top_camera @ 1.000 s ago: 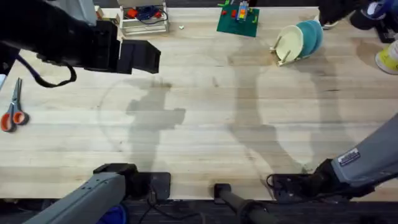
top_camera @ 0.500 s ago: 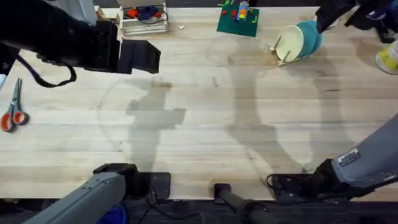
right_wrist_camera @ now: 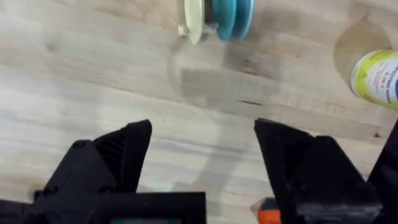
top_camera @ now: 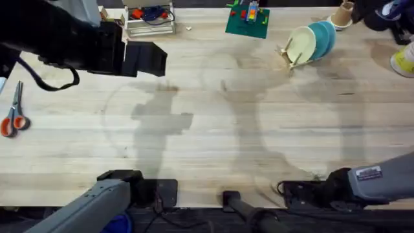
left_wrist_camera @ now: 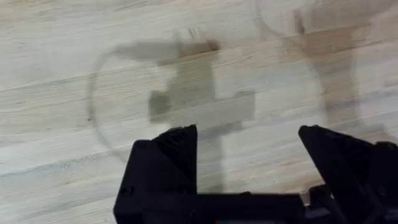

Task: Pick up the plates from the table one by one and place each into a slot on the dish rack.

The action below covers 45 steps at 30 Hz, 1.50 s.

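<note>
Three plates stand on edge in the dish rack (top_camera: pixel 286 53) at the back right of the table (top_camera: pixel 213 123): cream (top_camera: pixel 301 44), teal (top_camera: pixel 319 37) and light blue (top_camera: pixel 330 33). In the right wrist view they show far off as cream (right_wrist_camera: pixel 194 15), teal (right_wrist_camera: pixel 222 15) and light blue (right_wrist_camera: pixel 244 14). My left gripper (top_camera: pixel 155 59) hangs high over the back left, open over bare wood (left_wrist_camera: pixel 249 155). High at the back right corner, my right gripper (top_camera: pixel 294 193) is open (right_wrist_camera: pixel 202 162) and holds nothing.
Scissors (top_camera: pixel 14 116) lie at the left edge. A white wire stand (top_camera: pixel 150 19) and a green baseplate (top_camera: pixel 247 21) sit along the back. A yellow-labelled container (top_camera: pixel 404 61) (right_wrist_camera: pixel 379 78) stands at the right, and a brown cup (top_camera: pixel 343 14) is behind the rack.
My right gripper was close to the rack, then pulled away, leaving a brown cup in view at the back edge. My right gripper rose higher. The left arm stayed still.
</note>
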{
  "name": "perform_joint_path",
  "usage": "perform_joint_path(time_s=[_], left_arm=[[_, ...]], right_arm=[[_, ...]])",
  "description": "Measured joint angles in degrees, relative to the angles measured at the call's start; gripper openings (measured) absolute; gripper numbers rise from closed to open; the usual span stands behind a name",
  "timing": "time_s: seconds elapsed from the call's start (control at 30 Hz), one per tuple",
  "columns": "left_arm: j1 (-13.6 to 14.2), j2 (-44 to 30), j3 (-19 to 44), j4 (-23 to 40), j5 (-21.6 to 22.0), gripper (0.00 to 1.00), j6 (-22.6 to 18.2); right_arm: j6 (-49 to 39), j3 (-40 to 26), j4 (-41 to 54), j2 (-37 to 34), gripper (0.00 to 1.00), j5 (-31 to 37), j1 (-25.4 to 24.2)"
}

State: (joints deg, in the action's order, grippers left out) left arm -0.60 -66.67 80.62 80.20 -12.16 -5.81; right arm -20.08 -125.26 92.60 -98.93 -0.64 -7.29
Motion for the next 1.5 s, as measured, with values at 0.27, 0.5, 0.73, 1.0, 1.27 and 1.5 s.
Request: perform_joint_path(time_s=[0.27, 0.5, 0.73, 1.0, 1.27, 1.5], left_arm=[[0.0, 0.0, 0.0, 0.0, 0.0, 0.995, 0.0], [0.0, 0.0, 0.0, 1.4, 0.0, 0.995, 0.0], [0.0, 0.0, 0.0, 2.1, 0.0, 0.995, 0.0], [0.0, 0.0, 0.0, 2.1, 0.0, 0.993, 0.0], [0.0, 0.0, 0.0, 1.8, 0.0, 0.995, 0.0], [0.0, 0.0, 0.0, 1.5, 0.0, 0.995, 0.0]], right_arm=[[0.4, -0.2, 0.0, 3.1, 0.995, -1.9, 0.0], [2.2, -0.1, 0.0, 5.4, 0.995, -2.2, 0.0], [3.1, 7.0, 0.1, 13.8, 0.995, -2.2, 0.0], [4.5, 13.2, 0.1, 22.4, 0.995, -2.2, 0.0], [5.6, 13.4, 0.0, 29.5, 0.995, -2.2, 0.0], [6.4, 14.2, 0.0, 34.0, 0.995, -2.2, 0.0]])
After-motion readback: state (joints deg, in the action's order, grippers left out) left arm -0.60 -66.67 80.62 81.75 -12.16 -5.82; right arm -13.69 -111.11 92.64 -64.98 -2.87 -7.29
